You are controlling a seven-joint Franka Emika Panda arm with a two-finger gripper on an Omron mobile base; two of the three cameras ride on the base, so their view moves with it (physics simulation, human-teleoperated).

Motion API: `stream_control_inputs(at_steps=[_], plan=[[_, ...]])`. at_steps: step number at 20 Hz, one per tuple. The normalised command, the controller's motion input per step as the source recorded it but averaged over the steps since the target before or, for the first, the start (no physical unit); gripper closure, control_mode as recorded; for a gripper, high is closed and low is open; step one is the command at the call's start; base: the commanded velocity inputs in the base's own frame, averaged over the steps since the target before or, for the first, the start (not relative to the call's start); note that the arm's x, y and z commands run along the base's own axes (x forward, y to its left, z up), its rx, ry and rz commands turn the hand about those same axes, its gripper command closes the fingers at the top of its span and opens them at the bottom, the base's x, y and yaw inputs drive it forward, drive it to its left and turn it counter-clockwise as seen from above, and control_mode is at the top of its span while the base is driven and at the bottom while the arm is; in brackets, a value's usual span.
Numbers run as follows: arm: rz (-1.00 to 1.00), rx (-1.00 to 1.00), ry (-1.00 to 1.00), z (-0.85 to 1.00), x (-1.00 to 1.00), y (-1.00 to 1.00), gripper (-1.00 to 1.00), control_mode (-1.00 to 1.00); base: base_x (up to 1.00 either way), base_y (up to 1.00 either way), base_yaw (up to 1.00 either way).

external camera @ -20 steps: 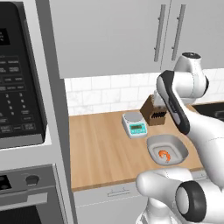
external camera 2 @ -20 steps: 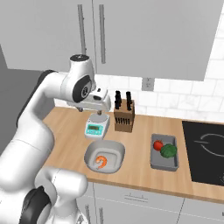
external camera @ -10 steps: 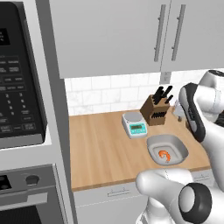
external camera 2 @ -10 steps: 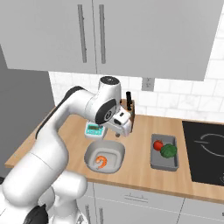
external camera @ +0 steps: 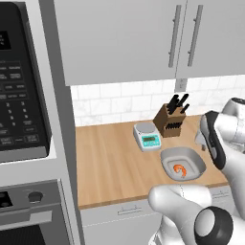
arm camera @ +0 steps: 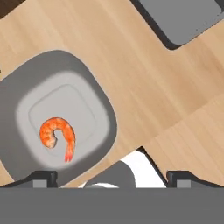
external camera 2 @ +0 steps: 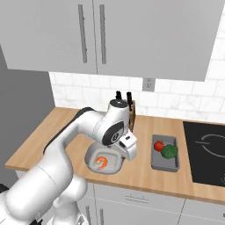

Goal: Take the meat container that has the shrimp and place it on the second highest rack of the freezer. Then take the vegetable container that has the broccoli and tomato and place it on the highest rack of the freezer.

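On the wooden counter [external camera 2: 140,171]: meat container [external camera 2: 104,161] with its shrimp [arm camera: 57,134], not yet lifted; vegetable container [external camera 2: 165,152] just to its right, untouched. Gripper [arm camera: 111,177] hovers over the meat container's edge, tips spread wide, empty. Both freezer placements remain undone.

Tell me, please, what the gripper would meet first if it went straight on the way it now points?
Probably the edge of the meat container or the wooden counter beside it: the gripper points down there, though depth is unclear.

meat container [arm camera: 57,127] flat, near vegetable container [external camera 2: 165,152]
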Motion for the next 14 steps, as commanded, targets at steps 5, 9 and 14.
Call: stream_control_inputs(at_steps=[5, 9, 14], plan=[[-0.03, 0.0, 0.04, -0.53, 0.11, -0.03, -1.0, -1.0, 0.0, 0.0, 0.0], [0.0, 0.0, 0.0, -0.56, 0.18, 0.0, -1.0, -1.0, 0.0, 0.0, 0.0], [0.0, 0.0, 0.0, -0.58, 0.21, 0.0, -1.0, -1.0, 0.0, 0.0, 0.0]])
